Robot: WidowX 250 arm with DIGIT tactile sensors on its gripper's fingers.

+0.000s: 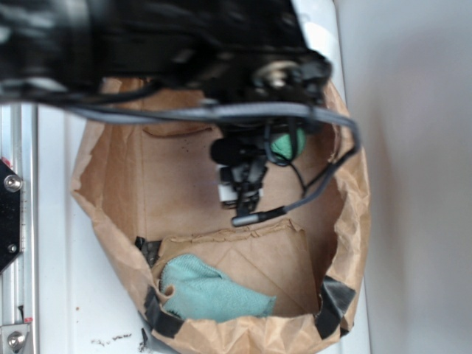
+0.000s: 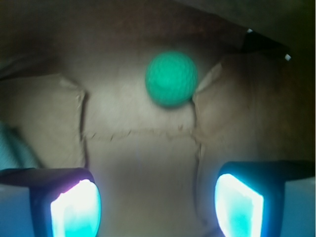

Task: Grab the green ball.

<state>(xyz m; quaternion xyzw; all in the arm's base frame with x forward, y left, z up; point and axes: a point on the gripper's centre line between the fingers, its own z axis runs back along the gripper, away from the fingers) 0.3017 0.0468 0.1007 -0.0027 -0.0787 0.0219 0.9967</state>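
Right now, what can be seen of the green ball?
The green ball is small, round and mint-green, with a bumpy, dimpled surface. It rests on the brown paper floor of the open bag, close against a folded paper flap. In the exterior view the arm hides most of it. The open pincer hangs short of it, and nothing grips it.

Brown paper bag [image 1: 118,184]; teal cloth [image 1: 210,295] inside
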